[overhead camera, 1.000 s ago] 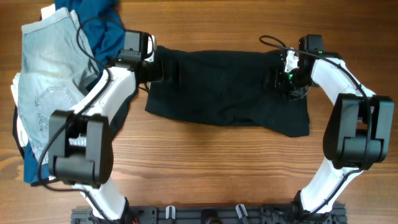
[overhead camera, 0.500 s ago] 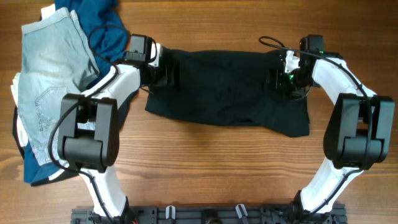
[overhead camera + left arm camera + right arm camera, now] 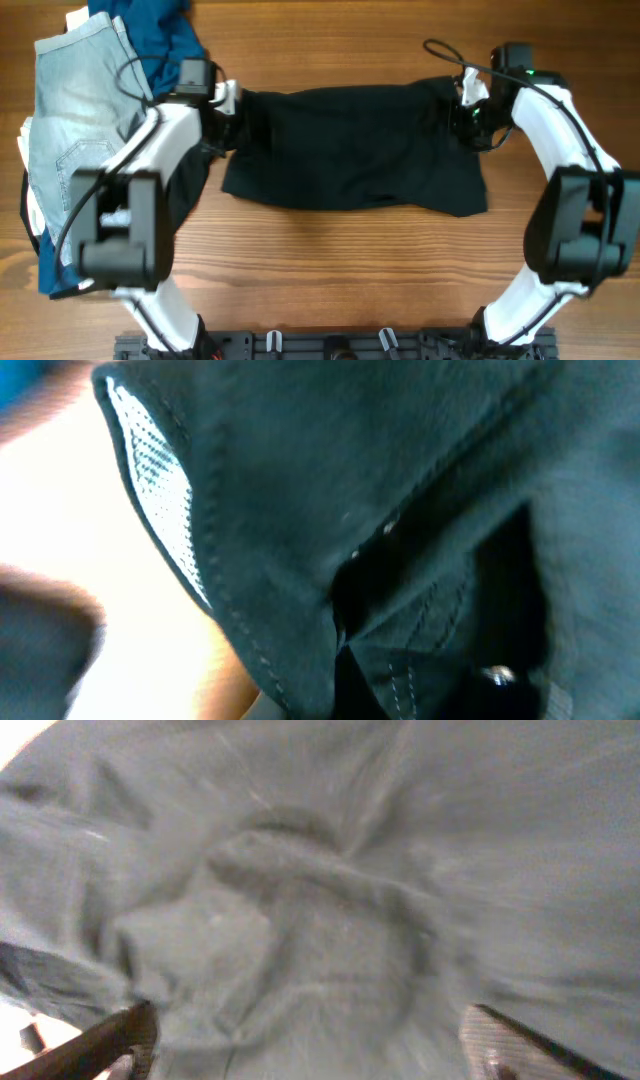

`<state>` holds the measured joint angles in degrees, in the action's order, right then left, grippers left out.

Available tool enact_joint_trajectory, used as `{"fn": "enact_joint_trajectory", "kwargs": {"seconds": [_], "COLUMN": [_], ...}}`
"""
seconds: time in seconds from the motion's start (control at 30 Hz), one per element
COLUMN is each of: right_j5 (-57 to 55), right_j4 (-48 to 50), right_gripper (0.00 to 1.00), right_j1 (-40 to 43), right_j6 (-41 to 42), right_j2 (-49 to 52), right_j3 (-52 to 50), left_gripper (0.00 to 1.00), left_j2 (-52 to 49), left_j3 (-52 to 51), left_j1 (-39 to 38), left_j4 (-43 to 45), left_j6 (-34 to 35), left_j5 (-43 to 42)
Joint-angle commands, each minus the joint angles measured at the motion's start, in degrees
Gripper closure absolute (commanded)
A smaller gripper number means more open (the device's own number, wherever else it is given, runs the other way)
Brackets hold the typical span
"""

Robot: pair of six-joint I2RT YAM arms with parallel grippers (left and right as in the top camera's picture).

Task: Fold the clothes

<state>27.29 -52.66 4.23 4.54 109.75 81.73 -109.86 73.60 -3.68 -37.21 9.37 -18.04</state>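
The clothes being worked on are black shorts-like cloth [image 3: 355, 145], lying flat across the middle of the table. My left gripper [image 3: 237, 113] is at its left edge and is shut on a bunched fold. In the left wrist view the black cloth [image 3: 330, 490] fills the frame and a light grey mesh waistband [image 3: 160, 485] shows at its edge. My right gripper [image 3: 472, 108] sits over the upper right corner. It is open, its fingertips [image 3: 125, 1038] wide apart with grey-looking cloth [image 3: 320, 920] lying between them.
Pale-blue denim jeans [image 3: 85, 130] and a blue top [image 3: 165, 40] are piled at the far left, beside my left arm. Bare wooden table [image 3: 350, 270] runs in front of the cloth. The arms' base rail [image 3: 330, 345] lines the near edge.
My left gripper has closed on the cloth's left edge and drawn back left, and the whole cloth has shifted slightly left. My right gripper has moved a little toward the far right corner.
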Motion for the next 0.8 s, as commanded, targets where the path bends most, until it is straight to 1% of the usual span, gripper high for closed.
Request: {"fn": "enact_joint_trajectory", "kwargs": {"seconds": [0.0,0.03,0.07,0.1,0.17,0.23,0.37,0.43,0.53,0.77], "right_j5": [6.36,6.95,6.88,6.86,5.84,1.7,0.61,0.81,1.03,0.52], "right_j4": [-0.57,-0.24,0.37,1.42,4.85,8.13,11.67,13.14,13.86,14.97], "right_gripper": [0.26,0.48,0.65,0.78,0.96,0.96,0.96,0.96,0.96,0.96], "right_j1": [-0.31,-0.98,-1.88,-2.75,-4.87,-6.88,-7.76,-7.76,-8.15,-8.63], "right_j6": [-1.99,-2.01,-1.95,-1.68,1.09,6.03,9.44,9.6,9.6,9.57], "right_j2": [-3.5,-3.3,-3.23,-3.17,-3.04,-1.99,1.75,3.98,6.45,8.46], "right_j3": [1.6,1.36,0.98,0.5,-1.14,-2.67,-4.15,-4.39,-4.39,-4.42], "left_gripper": [0.96,0.96,0.96,0.96,0.96,0.96,0.96,0.96,0.96,0.96], "left_j2": [11.15,12.66,13.62,14.43,15.61,16.41,19.08,19.98,20.09,20.09], "left_j3": [0.02,0.02,0.02,0.02,0.02,0.02,1.68,4.74,8.33,8.96], "left_j1": [1.57,1.55,1.51,1.51,1.51,1.51,1.51,1.51,1.51,1.14], "left_j4": [-3.85,-5.4,-6.69,-7.89,-10.51,-12.09,-13.38,-17.03,-21.05,-20.59], "left_j6": [0.68,0.7,0.7,0.7,0.68,0.61,0.5,0.48,-0.11,0.07], "left_j5": [0.09,0.07,0.09,0.09,0.09,0.76,2.03,6.16,9.25,9.75]}}
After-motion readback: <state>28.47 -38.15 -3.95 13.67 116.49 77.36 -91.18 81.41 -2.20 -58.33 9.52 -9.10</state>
